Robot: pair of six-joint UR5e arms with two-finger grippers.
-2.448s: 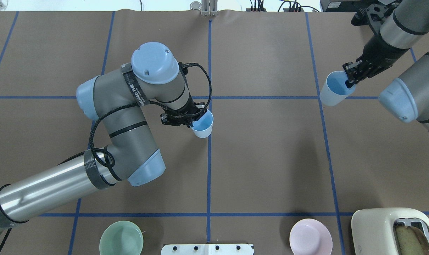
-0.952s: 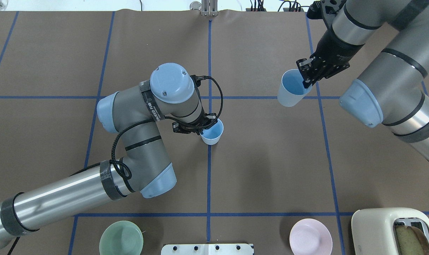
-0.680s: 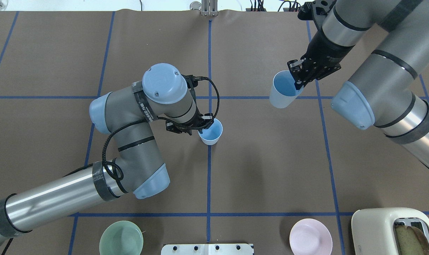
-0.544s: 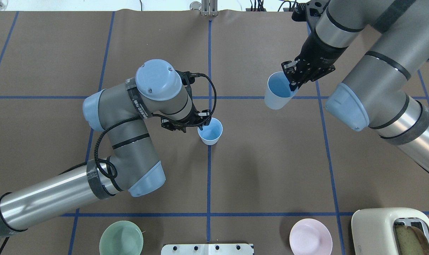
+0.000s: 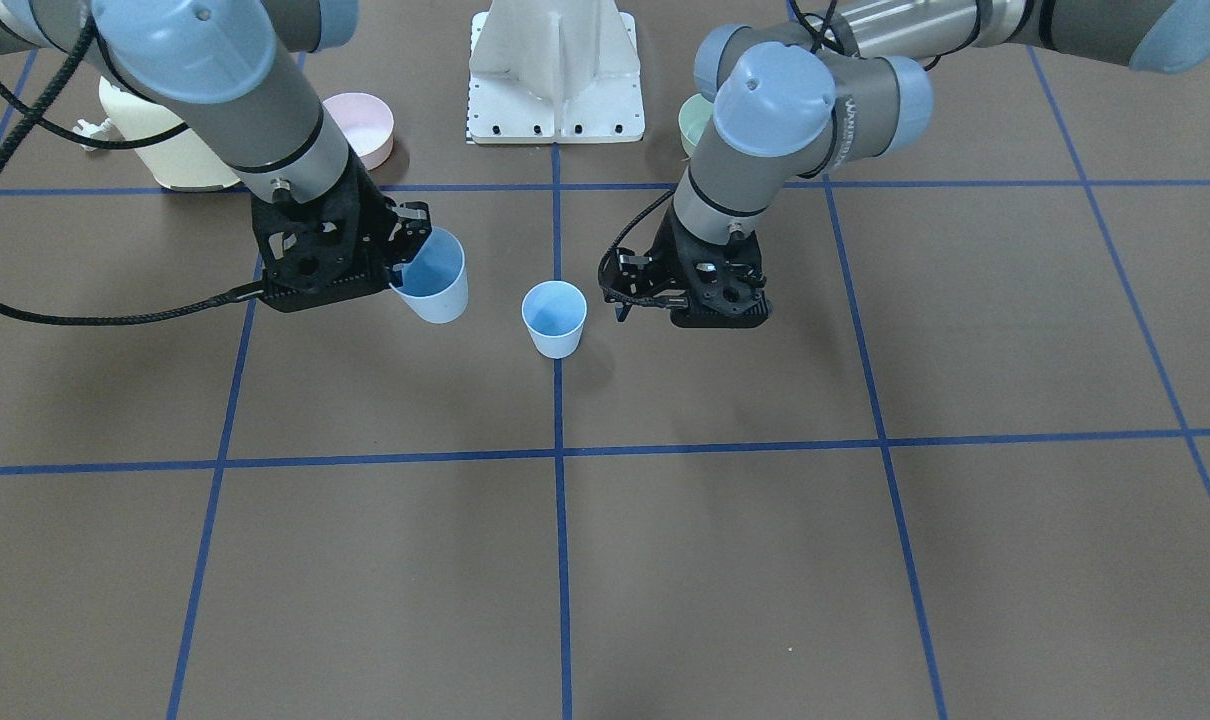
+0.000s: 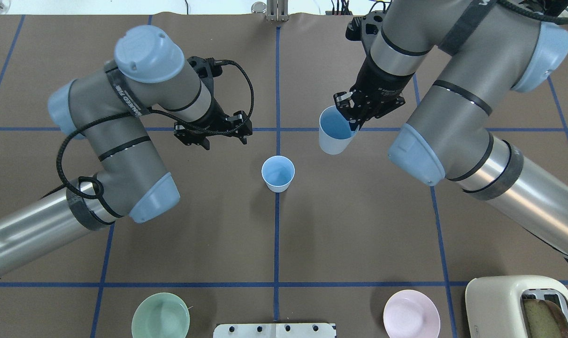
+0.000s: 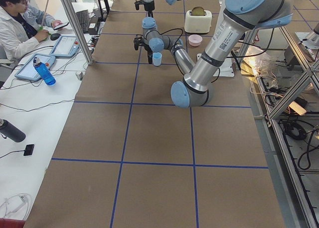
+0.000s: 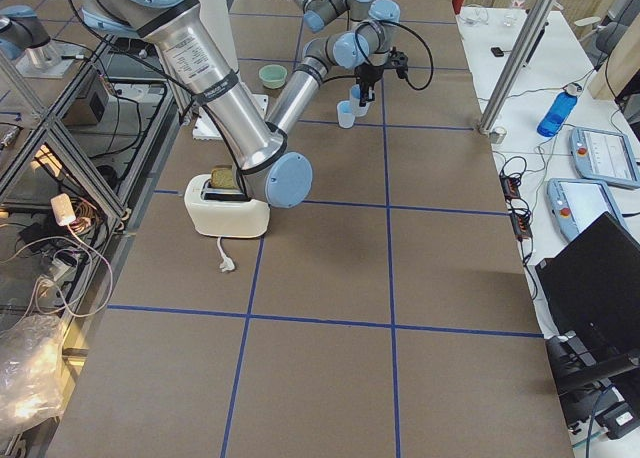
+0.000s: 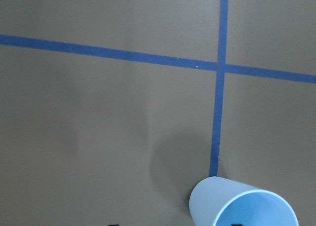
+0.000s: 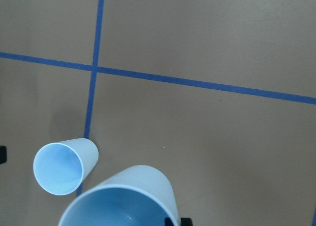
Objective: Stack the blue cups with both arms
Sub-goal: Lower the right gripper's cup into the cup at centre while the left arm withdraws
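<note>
Two cups: the standing cup [image 6: 278, 173] sat upright as the base, the left gripper [image 6: 225, 140] near it gaped empty, and the right gripper [image 6: 353, 121], also near it, pinched the second cup [image 6: 332, 136] by the rim, seemingly poised to nest.

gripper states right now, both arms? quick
Left gripper: open, empty, apart from the standing blue cup.
Right gripper: shut on the other blue cup, held tilted.

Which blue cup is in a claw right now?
The tilted blue cup pinched at its rim by the right claw; the other cup stands free on the centre tape line.
</note>
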